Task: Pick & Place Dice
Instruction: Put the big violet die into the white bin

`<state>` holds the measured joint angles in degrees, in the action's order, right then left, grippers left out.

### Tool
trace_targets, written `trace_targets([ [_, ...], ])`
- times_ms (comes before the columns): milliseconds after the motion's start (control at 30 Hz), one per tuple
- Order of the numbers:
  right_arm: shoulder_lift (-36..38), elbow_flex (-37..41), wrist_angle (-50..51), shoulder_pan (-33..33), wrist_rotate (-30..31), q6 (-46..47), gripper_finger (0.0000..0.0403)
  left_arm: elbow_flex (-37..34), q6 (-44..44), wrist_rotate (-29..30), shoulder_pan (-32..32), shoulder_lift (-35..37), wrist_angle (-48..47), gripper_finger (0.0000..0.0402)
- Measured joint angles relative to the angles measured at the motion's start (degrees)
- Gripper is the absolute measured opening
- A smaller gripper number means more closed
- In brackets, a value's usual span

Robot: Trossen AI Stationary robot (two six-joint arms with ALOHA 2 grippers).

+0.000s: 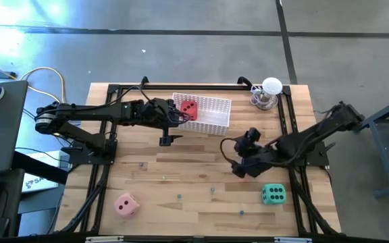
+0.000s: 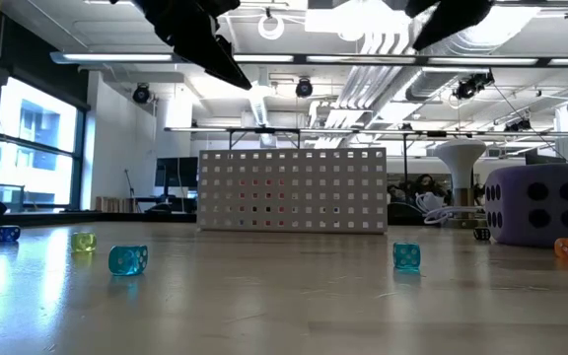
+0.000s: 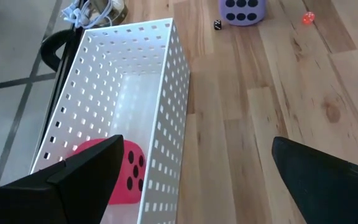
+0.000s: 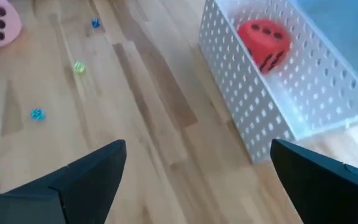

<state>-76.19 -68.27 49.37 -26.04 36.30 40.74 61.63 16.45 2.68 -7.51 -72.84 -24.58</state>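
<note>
Item: red die (image 1: 188,107). Lying inside the white perforated basket (image 1: 215,121), toward the end nearest the left arm; showing dark pips through the open top in both wrist views (image 3: 126,174) (image 4: 265,40).

Item: pink die (image 1: 126,204). Sitting on the wooden worktop (image 1: 181,169) near its front left corner, well apart from the basket.

Item: green die (image 1: 273,194). Resting on the worktop at front right, just in front of the right arm.

Item: purple die (image 2: 540,205). Standing on the worktop at the right of the low view, near a white lamp-like stand (image 1: 270,91); partly cut off at the edge of the left wrist view (image 3: 243,10); not made out from above.

Item: left hand (image 1: 167,138). Hovering at the basket's near edge beside the red die, fingers (image 3: 73,180) spread wide, gripping nothing.

Item: right hand (image 1: 238,169). Hanging over the middle right of the worktop, between basket and green die, fingers (image 4: 79,180) standing wide apart, empty.

Item: small translucent dice (image 2: 128,259). Lying scattered across the worktop, in blue, yellow and orange.
</note>
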Motion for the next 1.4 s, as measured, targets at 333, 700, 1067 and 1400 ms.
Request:
trace_targets([
  [333,-0.19,-3.79,25.02,5.82,-17.53,27.63,0.0392,0.00,0.68,-0.01,0.00,-0.02,0.29,0.0400],
  [700,-0.19,-3.24,28.81,6.17,-23.79,41.36,0.0392,0.00,-0.44,-0.07,0.02,-0.02,0.22,0.0400],
  [1067,-0.25,5.16,25.27,6.97,-29.49,43.46,0.0392,0.00,2.08,-0.11,0.00,-0.02,0.27,0.0400],
  [1400,-0.23,8.45,25.26,8.09,-27.10,34.69,0.0392,0.00,1.77,-0.11,0.00,-0.02,0.26,0.0400],
])
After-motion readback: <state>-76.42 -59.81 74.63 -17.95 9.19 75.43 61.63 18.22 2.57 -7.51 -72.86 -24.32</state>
